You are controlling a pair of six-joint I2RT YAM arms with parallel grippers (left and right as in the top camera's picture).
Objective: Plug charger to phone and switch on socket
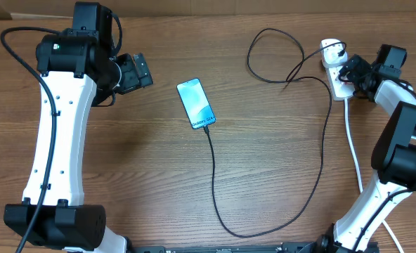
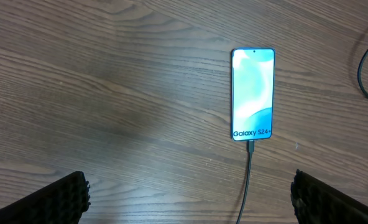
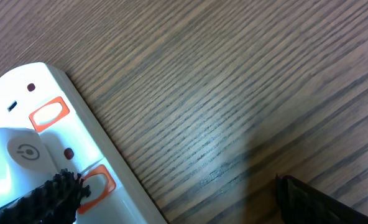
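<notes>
The phone (image 1: 196, 102) lies flat mid-table, its blue-teal screen lit (image 2: 253, 93). The charger, a thin black cable (image 1: 213, 190), meets the phone's lower edge (image 2: 250, 147), loops across the table and runs up to the white socket (image 1: 341, 90) at the far right. My left gripper (image 1: 134, 72) hovers left of the phone, open and empty (image 2: 190, 202). My right gripper (image 1: 352, 74) is open at the socket (image 3: 47, 149). One of its fingertips (image 3: 47, 199) is over the strip beside an orange-rimmed switch (image 3: 92, 183). The other is over bare wood.
A thick white cord (image 1: 354, 147) runs from the socket toward the table's front right, past the right arm's base. More black cable loops (image 1: 264, 56) lie at the back of the wooden table. A second orange-rimmed switch (image 3: 49, 114) shows on the strip.
</notes>
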